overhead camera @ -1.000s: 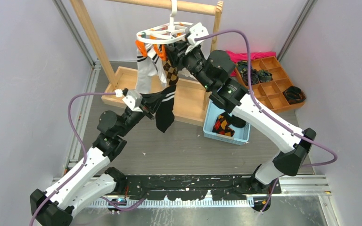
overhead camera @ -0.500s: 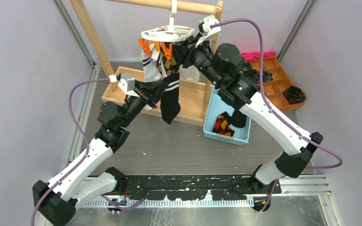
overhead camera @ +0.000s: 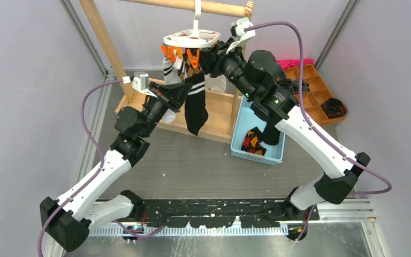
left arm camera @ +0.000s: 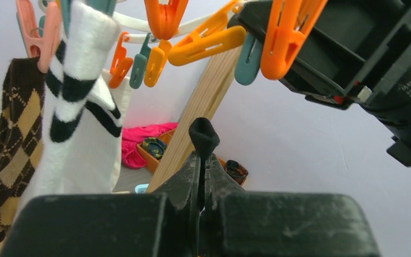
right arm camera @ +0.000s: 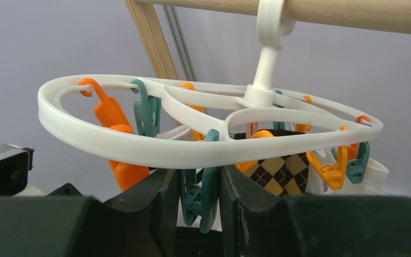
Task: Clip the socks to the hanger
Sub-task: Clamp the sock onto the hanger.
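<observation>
1. Overhead, the hanger (overhead camera: pixel 191 38) is a smooth white plastic oval ring with curved inner spokes. Its hook sits over the round wooden rod (overhead camera: pixel 214 7), and orange and teal pegs dangle from its rim.
2. The black sock (overhead camera: pixel 196 107) is soft knit with two thin white bands at the cuff. It hangs limp just below the ring, beside a clipped argyle sock (left arm camera: pixel 10 123) and a black-striped white sock (left arm camera: pixel 72 91).
3. The left arm reaches up from its base with the elbow bent and the wrist tilted upward. The left gripper (left arm camera: pixel 200 160) is pressed together on a small tuft of the black sock.
4. The right arm arches high from an elbow far to the right, its wrist level with the ring. The right gripper (right arm camera: pixel 198 184) pinches a ribbed teal clip (right arm camera: pixel 210 182) between its dark fingers.
</observation>
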`<state>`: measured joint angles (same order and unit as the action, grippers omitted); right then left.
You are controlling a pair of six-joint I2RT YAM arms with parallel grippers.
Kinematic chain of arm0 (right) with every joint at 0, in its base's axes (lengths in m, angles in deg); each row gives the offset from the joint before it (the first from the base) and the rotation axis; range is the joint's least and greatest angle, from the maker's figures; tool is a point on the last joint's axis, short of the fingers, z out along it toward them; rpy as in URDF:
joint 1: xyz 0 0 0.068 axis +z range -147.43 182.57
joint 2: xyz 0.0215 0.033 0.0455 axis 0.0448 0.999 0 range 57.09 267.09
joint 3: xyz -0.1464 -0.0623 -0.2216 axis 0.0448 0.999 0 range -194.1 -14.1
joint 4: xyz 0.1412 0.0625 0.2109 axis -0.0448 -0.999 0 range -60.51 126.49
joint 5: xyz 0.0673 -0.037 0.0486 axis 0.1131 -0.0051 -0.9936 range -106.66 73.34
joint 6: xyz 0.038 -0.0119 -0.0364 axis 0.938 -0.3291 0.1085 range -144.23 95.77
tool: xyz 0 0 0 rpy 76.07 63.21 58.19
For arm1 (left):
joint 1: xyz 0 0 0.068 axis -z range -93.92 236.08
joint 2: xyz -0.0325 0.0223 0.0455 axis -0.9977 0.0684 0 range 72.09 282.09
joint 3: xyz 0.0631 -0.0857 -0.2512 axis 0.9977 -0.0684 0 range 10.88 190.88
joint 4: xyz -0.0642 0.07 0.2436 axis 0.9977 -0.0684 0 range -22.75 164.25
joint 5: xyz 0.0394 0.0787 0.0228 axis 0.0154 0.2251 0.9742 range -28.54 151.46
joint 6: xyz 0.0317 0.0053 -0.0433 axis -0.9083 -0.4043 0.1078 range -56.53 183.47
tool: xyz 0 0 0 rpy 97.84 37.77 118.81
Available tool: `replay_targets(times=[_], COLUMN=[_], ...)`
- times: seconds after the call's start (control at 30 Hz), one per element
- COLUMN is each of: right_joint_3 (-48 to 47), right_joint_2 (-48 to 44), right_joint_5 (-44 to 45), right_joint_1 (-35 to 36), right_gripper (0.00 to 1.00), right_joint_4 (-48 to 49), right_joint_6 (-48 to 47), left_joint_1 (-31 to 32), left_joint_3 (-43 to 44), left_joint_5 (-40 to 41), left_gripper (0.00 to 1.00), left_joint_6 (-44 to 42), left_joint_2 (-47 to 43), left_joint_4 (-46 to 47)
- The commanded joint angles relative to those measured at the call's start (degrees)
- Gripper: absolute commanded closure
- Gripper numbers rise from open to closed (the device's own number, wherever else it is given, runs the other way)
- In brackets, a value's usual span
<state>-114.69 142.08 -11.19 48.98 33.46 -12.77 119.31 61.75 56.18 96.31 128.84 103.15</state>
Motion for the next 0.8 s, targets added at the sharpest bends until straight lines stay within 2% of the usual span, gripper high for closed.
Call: replay_targets(times=[0.0,0.23,0.4,0.53,0.67,0.77], right_joint_3=[0.8,1.2,0.9,0.2,-0.3,-0.7], right_joint_2=[-2.4,-2.5,-2.5,-2.1,-1.7,-1.4], right_joint_5=[-0.8,-1.6,-1.2,-0.3,0.4,1.0], right_joint_1=[0.2,0.0,-0.1,-0.2,-0.1,-0.1], right_gripper=[0.85,0.85,0.85,0.85,0.85,0.85], right_joint_4=[0.5,1.3,0.9,-0.1,-0.7,-1.1], right_joint_6=[2.3,2.3,2.6,3.2,3.9,4.1], left_joint_1=[-0.3,-0.3,0.8,6.5,12.9,15.7], left_joint_3=[4.0,5.3,4.7,2.1,-0.2,-2.9], left_joint_5=[2.6,2.1,5.5,15.0,17.4,18.2], left_gripper=[1.0,1.0,1.0,1.0,1.0,1.0], left_joint_6=[1.4,5.7,-1.0,-18.4,-37.5,-47.2], left_joint_2=[1.0,3.2,1.9,-0.1,-1.2,-2.6], left_joint_4=[2.0,4.0,2.7,4.8,9.7,12.1])
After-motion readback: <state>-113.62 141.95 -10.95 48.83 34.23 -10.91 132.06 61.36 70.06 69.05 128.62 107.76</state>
